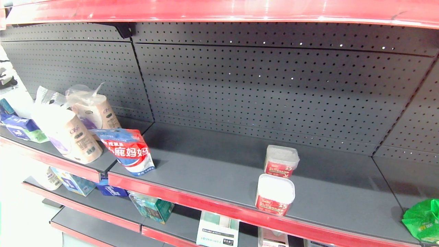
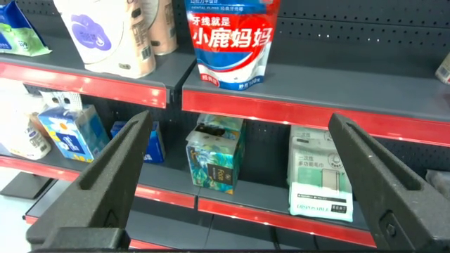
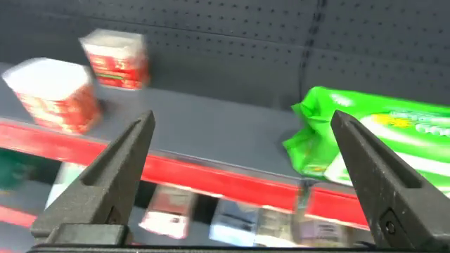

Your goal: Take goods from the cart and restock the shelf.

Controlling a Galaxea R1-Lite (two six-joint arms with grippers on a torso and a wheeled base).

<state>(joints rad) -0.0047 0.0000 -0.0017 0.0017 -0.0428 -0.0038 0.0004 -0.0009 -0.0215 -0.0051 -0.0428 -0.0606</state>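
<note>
Shelf (image 1: 212, 171) with pouch (image 1: 128, 151), tubs (image 1: 274, 194)

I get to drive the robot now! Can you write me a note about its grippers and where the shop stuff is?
Left gripper: open, holding nothing, facing the shelf front near the pouch.
Right gripper: open, holding nothing, facing the shelf between the tubs and the green pack.
On the shelf: red-and-blue pouch upright at the front edge; two red-and-white tubs, one behind the other; green pack on the section to the right.
Done: these goods are placed.
Left: fetch more from the cart; there is room between pouch and tubs.
</note>
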